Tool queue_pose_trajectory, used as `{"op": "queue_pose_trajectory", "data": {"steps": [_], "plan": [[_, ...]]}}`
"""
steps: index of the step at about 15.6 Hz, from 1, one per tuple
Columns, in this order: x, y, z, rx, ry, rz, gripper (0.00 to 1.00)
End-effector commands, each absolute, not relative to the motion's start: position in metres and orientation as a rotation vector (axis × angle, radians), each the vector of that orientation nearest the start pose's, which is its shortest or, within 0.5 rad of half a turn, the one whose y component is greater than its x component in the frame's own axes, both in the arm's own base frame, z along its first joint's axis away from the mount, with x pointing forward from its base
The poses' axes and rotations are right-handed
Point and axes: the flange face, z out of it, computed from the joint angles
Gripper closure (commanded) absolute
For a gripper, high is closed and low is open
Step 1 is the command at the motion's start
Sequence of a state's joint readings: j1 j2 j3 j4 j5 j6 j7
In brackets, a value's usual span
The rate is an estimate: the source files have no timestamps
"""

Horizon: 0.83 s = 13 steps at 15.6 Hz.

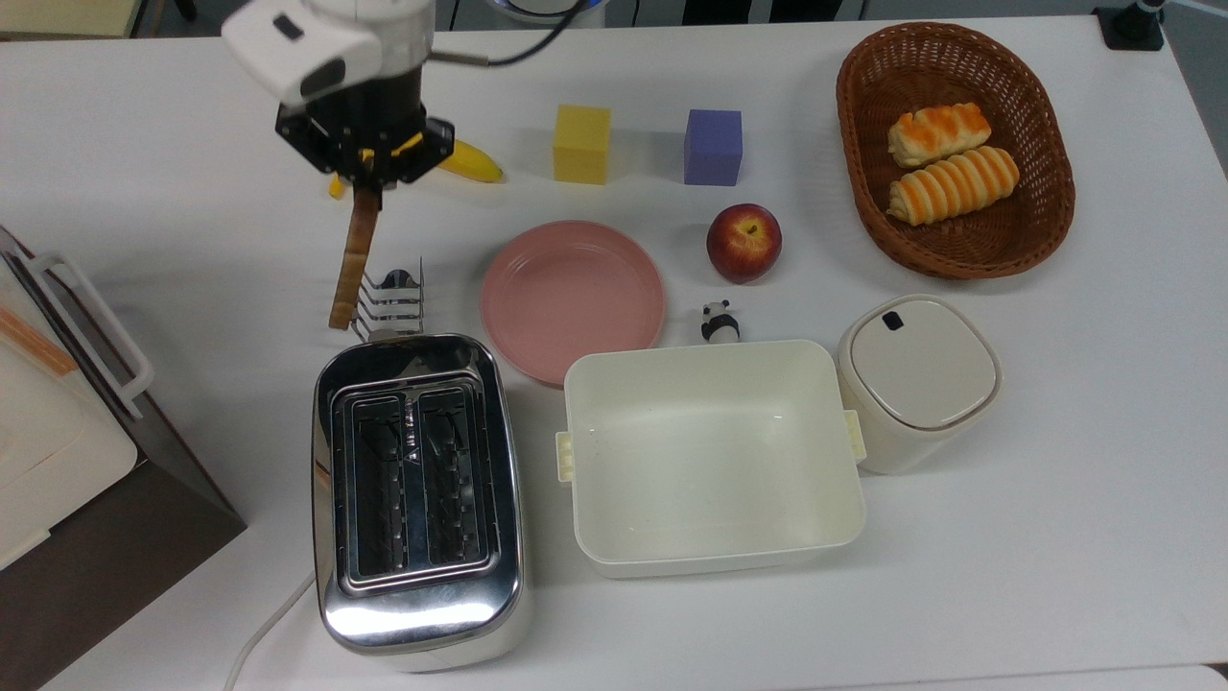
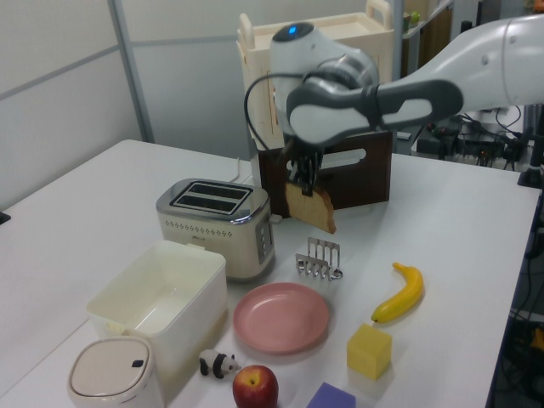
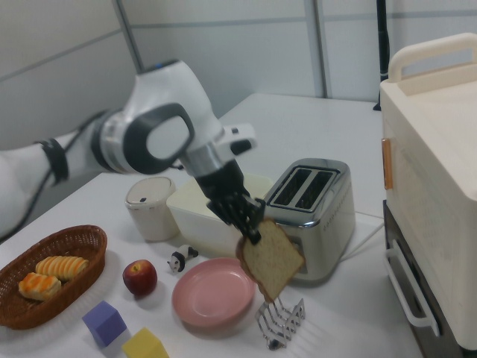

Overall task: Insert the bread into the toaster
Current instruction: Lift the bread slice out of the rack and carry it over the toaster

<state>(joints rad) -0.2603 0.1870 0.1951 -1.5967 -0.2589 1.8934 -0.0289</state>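
On a white table (image 1: 1055, 499) crowded with kitchen props, the gripper (image 1: 366, 182) is pinching the bread (image 1: 353, 257) by its top edge, fingers closed on the crust, and holding the slice in the air above the wire toast rack (image 1: 391, 305). The toaster (image 1: 417, 499) is sitting just beyond the rack, toward the table's near edge in the top view, both slots open. Judging by this, the carry step is under way; next the slice needs lining up edge-on over a slot and lowering in.
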Motion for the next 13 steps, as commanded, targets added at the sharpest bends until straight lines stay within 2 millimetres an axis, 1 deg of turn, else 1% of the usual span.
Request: {"op": "queue_pose_trajectory", "data": {"steps": [1, 2, 5, 6, 12, 13], "plan": [[0.619, -0.063, 0.585, -3.322, 0.013, -0.273, 1.0], [0.621, -0.063, 0.596, -3.303, 0.022, -0.321, 1.0], [0.627, -0.063, 0.604, -3.289, 0.024, -0.38, 1.0], [0.632, -0.062, 0.607, -3.279, 0.017, -0.458, 1.0], [0.662, -0.059, 0.602, -3.221, -0.034, -0.754, 1.0], [0.665, -0.058, 0.6, -3.213, -0.039, -0.779, 1.0]]}}
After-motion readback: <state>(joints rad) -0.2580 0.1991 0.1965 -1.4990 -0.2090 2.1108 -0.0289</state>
